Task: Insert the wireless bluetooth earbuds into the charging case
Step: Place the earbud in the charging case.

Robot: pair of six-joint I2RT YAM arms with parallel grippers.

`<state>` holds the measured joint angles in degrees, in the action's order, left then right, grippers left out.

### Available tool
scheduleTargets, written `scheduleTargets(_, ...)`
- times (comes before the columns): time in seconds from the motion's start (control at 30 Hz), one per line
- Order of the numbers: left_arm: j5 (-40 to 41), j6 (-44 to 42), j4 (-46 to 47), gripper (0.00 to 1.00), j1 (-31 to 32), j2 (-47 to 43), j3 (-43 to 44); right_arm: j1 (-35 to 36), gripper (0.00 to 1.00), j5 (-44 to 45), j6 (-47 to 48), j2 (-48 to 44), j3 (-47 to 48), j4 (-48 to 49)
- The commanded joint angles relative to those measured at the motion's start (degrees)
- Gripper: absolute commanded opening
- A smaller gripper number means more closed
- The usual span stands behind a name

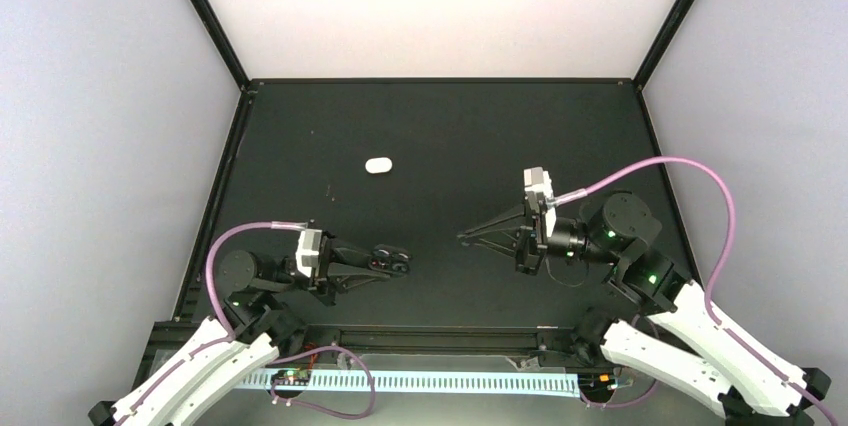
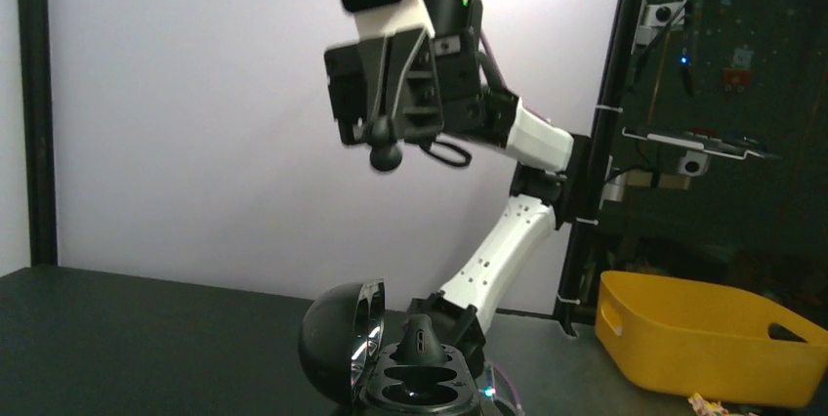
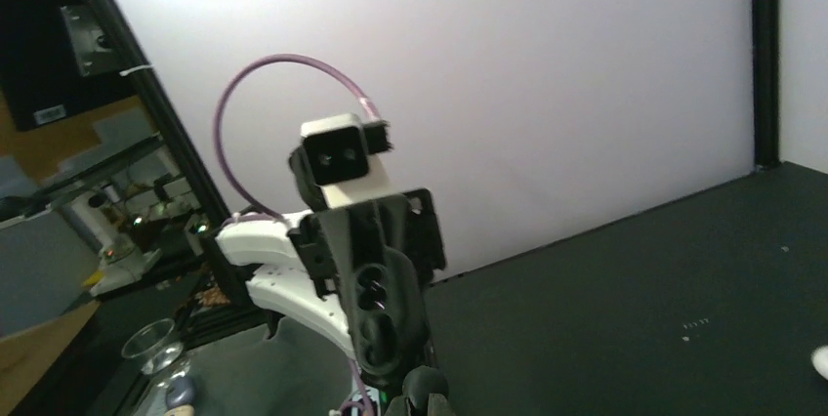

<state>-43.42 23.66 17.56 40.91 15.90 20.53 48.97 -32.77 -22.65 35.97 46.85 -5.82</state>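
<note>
Black earbud: a tiny, smooth, rounded bud, pinched at the very tip of the right gripper, whose two thin black fingers are closed to a point on it. It hangs in the air above the near half of the table, a little right of the middle.

The charging case is glossy black plastic and lies open. Its domed lid is tipped back and mirror-shiny inside, and its base shows two rounded wells. I cannot tell whether anything sits in them. The left gripper clasps the case low, close to the near edge and left of the middle, well apart from the bud.

A white oval case, smooth and pill-shaped, lies alone on the matte black tabletop, farther toward the far edge.

The left arm reaches in from the near left corner, its gripper level and pointing right. The right arm rises from the near right corner, its wrist bent so that the gripper points left, facing the other and held higher. A purple cable arcs over it.

Off the table sits a yellow plastic bin.
</note>
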Motion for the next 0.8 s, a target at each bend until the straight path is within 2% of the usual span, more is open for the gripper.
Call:
scheduleTargets(0.0, -4.0, 0.0, 2.1, 0.02, 0.2, 1.5, 2.1, 2.8, 0.01, -2.6, 5.9, 2.5, 7.7, -9.2)
scheduleTargets(0.1, -4.2, -0.8, 3.0, 0.01, 0.1, 2.5, 1.9, 6.6, 0.01, -0.5, 8.8, 5.3, 12.6, -14.9)
scheduleTargets(0.2, -4.6, -1.9, 3.3, 0.01, 0.2, 3.7, 2.0, 12.8, 0.01, 5.4, 12.0, 8.1, 17.1, -19.7)
scheduleTargets(0.33, -5.1, -2.1, 4.6, 0.02, 0.2, 5.0, 1.4, 19.5, 0.01, 13.3, 13.6, 11.4, 20.4, -20.5)
scheduleTargets(0.47, -5.4, -2.4, 5.0, 0.02, 0.2, 5.6, 1.3, 23.8, 0.01, 16.3, 15.8, 15.6, 23.4, -20.7)
scheduleTargets(0.6, -5.8, -3.3, 4.5, 0.02, 0.1, 6.4, 1.6, 26.1, 0.01, 19.0, 18.5, 20.5, 26.9, -23.6)
scheduleTargets(0.77, -6.3, -4.5, 2.7, 0.02, 0.2, 7.4, 2.3, 26.1, 0.01, 20.1, 18.8, 19.4, 23.9, -18.0)
